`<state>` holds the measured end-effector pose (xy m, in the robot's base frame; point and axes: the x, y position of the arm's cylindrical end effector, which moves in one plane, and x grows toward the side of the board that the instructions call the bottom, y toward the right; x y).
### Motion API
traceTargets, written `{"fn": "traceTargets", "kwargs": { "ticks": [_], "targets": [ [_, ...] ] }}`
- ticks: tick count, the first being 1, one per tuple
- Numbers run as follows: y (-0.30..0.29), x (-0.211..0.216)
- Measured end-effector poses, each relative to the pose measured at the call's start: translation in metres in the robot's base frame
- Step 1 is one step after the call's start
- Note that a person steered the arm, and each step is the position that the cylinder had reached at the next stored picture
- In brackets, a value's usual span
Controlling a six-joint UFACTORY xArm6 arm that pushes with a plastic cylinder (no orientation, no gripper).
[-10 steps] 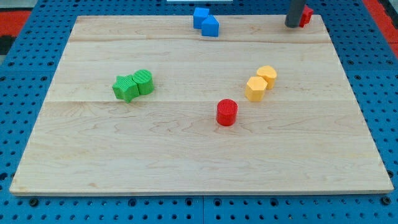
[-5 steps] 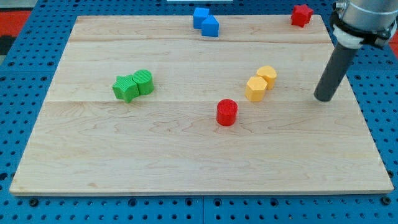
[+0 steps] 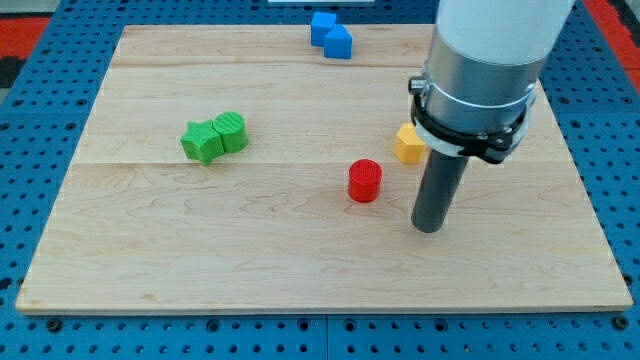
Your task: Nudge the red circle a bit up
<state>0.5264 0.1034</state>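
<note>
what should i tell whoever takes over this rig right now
No gripper on this arm, only the rod: my tip is down at the board, to the view's right of the red circle and a little lower, with a clear gap, not touching.
The red circle sits near the board's middle, standing free. A yellow block lies up and right of it, partly hidden behind the arm. Two green blocks are at the view's left, two blue blocks at the top edge.
Done: nothing yet, by how things lie; no contact.
Left: bring the tip below the red circle, then push it slightly toward the view's top.
</note>
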Motion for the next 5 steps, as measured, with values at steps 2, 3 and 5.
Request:
{"fn": "traceTargets", "kwargs": {
  "ticks": [2,3,5],
  "targets": [
    [-0.031,0.000],
    [-0.045,-0.014],
    [-0.046,-0.063]
  ]
}}
